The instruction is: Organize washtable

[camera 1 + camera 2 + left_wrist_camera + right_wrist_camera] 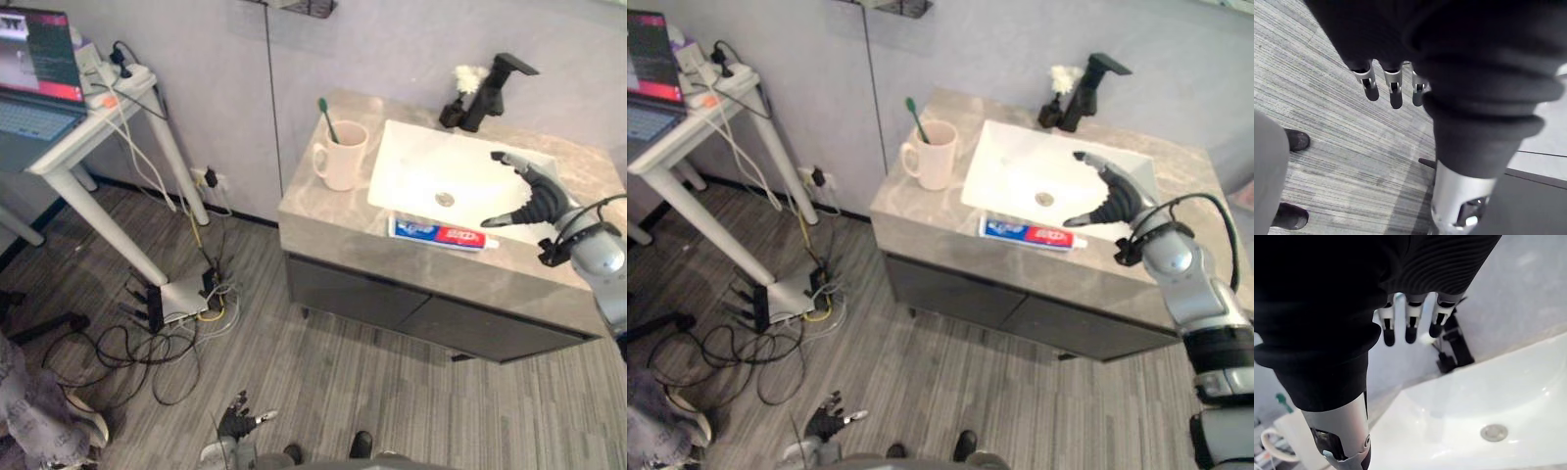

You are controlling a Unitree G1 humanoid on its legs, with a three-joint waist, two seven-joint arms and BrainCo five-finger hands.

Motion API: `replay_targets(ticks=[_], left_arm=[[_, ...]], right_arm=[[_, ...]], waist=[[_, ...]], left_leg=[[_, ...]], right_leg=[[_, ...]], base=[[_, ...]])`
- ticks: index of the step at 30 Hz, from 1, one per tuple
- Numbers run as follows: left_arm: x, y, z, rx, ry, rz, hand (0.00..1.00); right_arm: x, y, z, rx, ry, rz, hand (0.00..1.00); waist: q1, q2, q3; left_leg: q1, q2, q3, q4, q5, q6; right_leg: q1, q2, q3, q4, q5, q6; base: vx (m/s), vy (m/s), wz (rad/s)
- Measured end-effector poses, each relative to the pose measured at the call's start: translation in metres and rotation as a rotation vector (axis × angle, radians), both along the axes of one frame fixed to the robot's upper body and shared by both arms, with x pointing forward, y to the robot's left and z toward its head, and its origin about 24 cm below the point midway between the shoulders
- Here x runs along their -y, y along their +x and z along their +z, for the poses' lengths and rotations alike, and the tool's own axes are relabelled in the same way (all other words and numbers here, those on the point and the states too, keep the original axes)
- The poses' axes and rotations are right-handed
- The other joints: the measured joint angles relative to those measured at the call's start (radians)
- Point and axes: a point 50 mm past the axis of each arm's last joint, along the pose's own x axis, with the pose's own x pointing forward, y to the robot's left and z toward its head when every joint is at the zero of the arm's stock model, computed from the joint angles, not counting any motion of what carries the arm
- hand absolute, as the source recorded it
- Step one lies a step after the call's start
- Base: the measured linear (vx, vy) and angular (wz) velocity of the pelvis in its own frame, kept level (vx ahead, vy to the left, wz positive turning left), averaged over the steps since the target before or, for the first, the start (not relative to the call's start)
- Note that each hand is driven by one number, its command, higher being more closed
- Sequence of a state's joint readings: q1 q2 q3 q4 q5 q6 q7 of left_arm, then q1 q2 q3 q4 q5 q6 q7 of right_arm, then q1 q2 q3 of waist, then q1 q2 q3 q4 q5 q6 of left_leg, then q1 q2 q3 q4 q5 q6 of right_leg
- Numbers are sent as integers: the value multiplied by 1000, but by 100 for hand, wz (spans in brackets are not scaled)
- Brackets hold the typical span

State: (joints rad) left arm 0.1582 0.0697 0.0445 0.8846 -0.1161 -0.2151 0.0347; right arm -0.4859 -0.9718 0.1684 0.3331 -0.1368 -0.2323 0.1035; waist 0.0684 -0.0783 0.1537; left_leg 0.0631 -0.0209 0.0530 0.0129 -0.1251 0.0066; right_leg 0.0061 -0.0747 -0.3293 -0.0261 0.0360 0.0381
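A toothpaste tube (pixel 441 234) in red, white and blue lies flat on the grey stone counter (pixel 323 211), along the front rim of the white sink (pixel 431 166). At the counter's left end a cream mug (pixel 340 156) holds a green toothbrush (pixel 327 119) upright. My right hand (pixel 530 198) hovers open above the sink's right part, fingers spread, just right of the tube's cap and holding nothing. My left hand (pixel 235 423) hangs low over the floor with relaxed, straight fingers (pixel 1394 91).
A black faucet (pixel 495 90) stands behind the sink with a small white-tufted black item (pixel 460 98) beside it. A white table (pixel 73 137) with a laptop (pixel 37 73) and a power strip stands at left, over tangled cables (pixel 167 333) on the floor. A person's shoes (pixel 1295 139) are near.
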Motion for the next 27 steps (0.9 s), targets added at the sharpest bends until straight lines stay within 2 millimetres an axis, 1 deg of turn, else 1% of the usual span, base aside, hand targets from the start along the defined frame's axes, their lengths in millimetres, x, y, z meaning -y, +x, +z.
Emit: replay_targets(ticks=[2, 4, 5, 7, 11, 14, 21, 23, 24, 25, 26, 27], left_arm=[[-3, 5, 4, 31, 20, 7, 0], [-4, 8, 7, 50, 23, 8, 0], [-4, 10, 8, 60, 21, 12, 0], [-4, 12, 9, 69, 20, 12, 0], [-4, 18, 12, 99, 25, 9, 0], [-4, 21, 14, 109, 32, 12, 0], [-4, 23, 14, 113, 35, 14, 0], [-4, 23, 14, 113, 35, 14, 0], [-5, 23, 15, 117, 37, 15, 0], [-7, 27, 18, 139, 37, 24, 0], [-1, 25, 16, 133, 22, 24, 0], [1, 26, 16, 136, 10, 37, 0]], right_arm=[[-7, 4, 2, 2, -40, 23, 0], [-11, 6, 6, 12, -53, 36, 0], [-13, 8, 10, 23, -58, 44, 0], [-15, 8, 12, 25, -68, 50, 0], [-15, 9, 11, 15, -86, 53, 0], [-21, 11, 13, 12, -102, 72, 0], [-21, 11, 15, 19, -104, 71, 0], [-20, 11, 14, 15, -104, 69, 0], [-20, 11, 14, 13, -104, 67, 0], [-19, 11, 15, 14, -106, 61, 0], [-15, 10, 18, 20, -118, 50, 0], [-13, 9, 20, 27, -113, 43, 0]], waist=[[3, -16, 24], [5, -22, 40], [6, -21, 49], [8, -20, 59], [28, -21, 82], [29, -21, 96], [31, -18, 101], [33, -17, 103], [32, -22, 106], [34, -39, 128], [38, -3, 125], [38, 7, 126]], left_leg=[[-16, -5, -2, 7, 0, 0], [-27, -12, -6, 20, 0, 0], [-39, -15, -6, 29, 0, 0], [-54, -15, -7, 34, 0, 0], [-66, -17, 2, 41, 0, 0], [-73, -17, 3, 52, 0, 1], [-91, -16, 8, 90, 0, 0], [-104, -19, 22, 140, -1, -1], [-126, -24, 29, 185, -2, -2], [-175, -32, 45, 239, -38, 17], [-149, 11, 48, 74, 39, -11], [-135, 10, 49, 52, 44, 13]], right_leg=[[-13, -6, 0, -1, 4, 5], [-21, -13, 0, -2, 6, 8], [-30, -16, 0, -2, 11, 8], [-38, -15, 1, -11, 28, 5], [-46, -18, 4, -12, 36, 4], [-45, -19, 3, -11, 36, 4], [-47, -22, 7, -6, 36, 4], [-47, -33, 16, 12, 37, 3], [-47, -42, 23, 19, 38, 3], [-40, -69, 45, 27, 38, 2], [-37, -47, 48, 25, 36, 5], [-38, -41, 55, 26, 28, 16]], base=[[-11, 40, 7], [20, 38, 7], [18, 50, 5], [9, 50, 3], [19, 26, 1], [31, 17, 5], [52, -1, 2], [54, 12, -8], [38, 36, 2], [17, 40, -1], [25, 52, -9], [16, 77, -17]])
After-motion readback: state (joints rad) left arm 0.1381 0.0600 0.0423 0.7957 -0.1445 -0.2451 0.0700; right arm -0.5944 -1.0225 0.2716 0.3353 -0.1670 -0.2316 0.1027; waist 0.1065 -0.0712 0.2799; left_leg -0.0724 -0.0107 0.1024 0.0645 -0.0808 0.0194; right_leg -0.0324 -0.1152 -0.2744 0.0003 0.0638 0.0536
